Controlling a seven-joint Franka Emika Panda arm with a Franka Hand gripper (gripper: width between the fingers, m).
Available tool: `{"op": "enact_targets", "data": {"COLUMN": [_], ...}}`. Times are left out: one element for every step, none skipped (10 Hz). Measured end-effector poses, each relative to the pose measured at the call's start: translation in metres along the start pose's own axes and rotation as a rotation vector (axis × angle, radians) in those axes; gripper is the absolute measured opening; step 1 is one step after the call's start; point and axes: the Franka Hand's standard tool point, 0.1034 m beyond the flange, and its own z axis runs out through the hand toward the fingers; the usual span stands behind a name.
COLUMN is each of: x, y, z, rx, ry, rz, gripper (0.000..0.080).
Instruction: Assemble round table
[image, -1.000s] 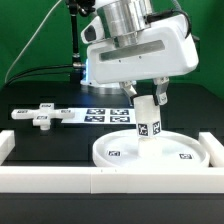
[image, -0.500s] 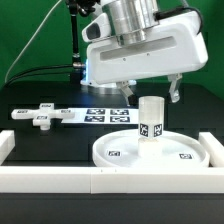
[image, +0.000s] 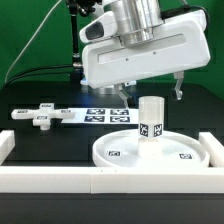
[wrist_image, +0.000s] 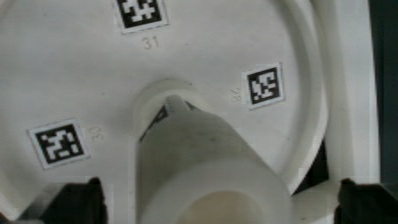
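The large white rimmed disc (image: 152, 151) lies on the black table near the front. The short thick post (image: 150, 118) stands upright at its middle, with tags on its side. My gripper (image: 148, 93) is open above the post, with the fingers apart on either side and clear of it. In the wrist view the post (wrist_image: 210, 165) rises from the disc (wrist_image: 214, 50) toward the camera, between the two dark fingertips (wrist_image: 80, 197) at the frame's corners. The cross-shaped piece (image: 42, 115) lies at the exterior view's left.
The marker board (image: 105, 113) lies behind the disc. Long white border rails (image: 60, 180) run along the front, and short ones stand at both sides.
My gripper let go of the post and opened. The post stays upright on the disc.
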Motion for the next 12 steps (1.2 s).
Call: {"op": "enact_targets", "data": {"x": [0.002,0.005,0.007,0.005,0.005,0.005,0.005,0.005,0.003,0.002,0.002,0.001], "y": [0.001,0.002,0.001,0.001,0.003,0.004,0.005,0.006,0.006,0.004,0.002,0.002], "z": [0.000,0.000,0.001,0.005,0.004,0.004,0.005,0.007,0.009,0.010,0.011,0.011], "rx": [-0.017,-0.035,-0.056,-0.068,-0.070,-0.074,-0.076,-0.078,-0.077,-0.075,-0.074,-0.073], "ry": [0.013,0.033,0.062,0.075,0.068,0.066,0.063,0.061,0.057,0.055,0.055,0.054], "rz": [-0.113,-0.232,-0.346,-0.425,-0.500,-0.561,-0.638,-0.696,-0.695,-0.693,-0.696,-0.697], "gripper": [0.0648,0.0648,0.0648,0.0648,0.0648,0.0648,0.0648,0.0648,0.0648,0.0648,0.0648,0.0648]}}
